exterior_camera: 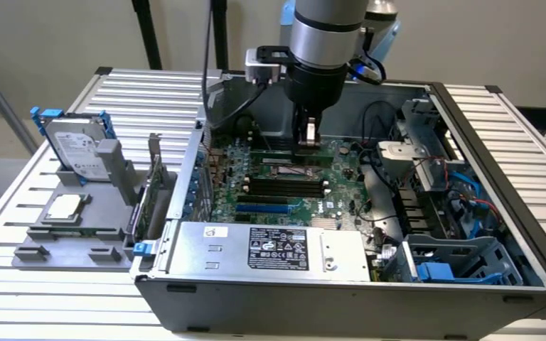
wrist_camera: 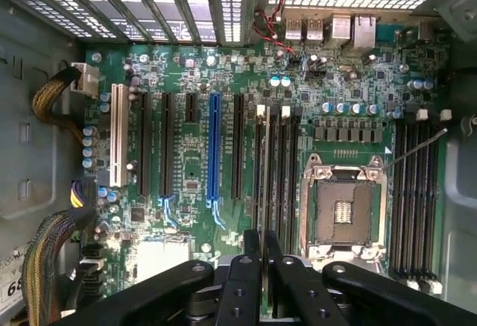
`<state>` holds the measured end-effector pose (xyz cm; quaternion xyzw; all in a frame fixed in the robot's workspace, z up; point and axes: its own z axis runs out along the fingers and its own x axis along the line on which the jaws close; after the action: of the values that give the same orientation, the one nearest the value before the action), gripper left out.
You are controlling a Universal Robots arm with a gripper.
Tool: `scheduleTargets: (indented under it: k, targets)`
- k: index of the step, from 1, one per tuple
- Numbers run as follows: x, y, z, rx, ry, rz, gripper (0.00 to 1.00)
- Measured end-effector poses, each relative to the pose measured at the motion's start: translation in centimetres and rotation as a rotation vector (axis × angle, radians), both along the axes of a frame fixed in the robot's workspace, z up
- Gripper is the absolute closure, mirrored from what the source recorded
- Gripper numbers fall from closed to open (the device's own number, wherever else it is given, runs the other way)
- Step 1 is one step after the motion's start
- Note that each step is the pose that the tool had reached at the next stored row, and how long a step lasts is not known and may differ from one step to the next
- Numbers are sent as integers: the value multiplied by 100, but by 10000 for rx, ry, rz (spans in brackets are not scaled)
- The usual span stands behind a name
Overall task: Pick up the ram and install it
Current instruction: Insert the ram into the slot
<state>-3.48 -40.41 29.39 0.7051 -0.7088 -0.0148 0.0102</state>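
Our slatted metal table [exterior_camera: 55, 291] — under the gripper [exterior_camera: 308, 144] the open computer case [exterior_camera: 349, 298], our grey parts tray [exterior_camera: 69, 245] well aside.

Gripper [wrist_camera: 262, 266] fingers [wrist_camera: 242, 281] matt black plastic, bolted. Ram [wrist_camera: 262, 169] clamped edge-on between them, green board. Below the claw, motherboard [wrist_camera: 186, 154] glossy green, shiny metal socket frame [wrist_camera: 343, 210] beside. Case [exterior_camera: 349, 298] around it dull grey sheet metal. Table [exterior_camera: 520, 135] ribbed pale aluminium.

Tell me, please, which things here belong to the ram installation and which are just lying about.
Job in hand: gripper, shut on the ram; memory slots.
Lying about: hard drive; processor chip; expansion card.
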Motion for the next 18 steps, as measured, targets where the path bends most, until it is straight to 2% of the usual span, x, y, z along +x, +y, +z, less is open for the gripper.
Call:
scheduleTargets:
  k: [3, 5, 12, 18]
  targets:
    - [0, 0, -31, -114, -18, -70, 86]
    - [0, 1, -57, -162, -22, -112, 86]
    - [0, 6, -185, -207, -27, -141, 86]
    - [0, 15, -289, -253, -59, -158, 86]
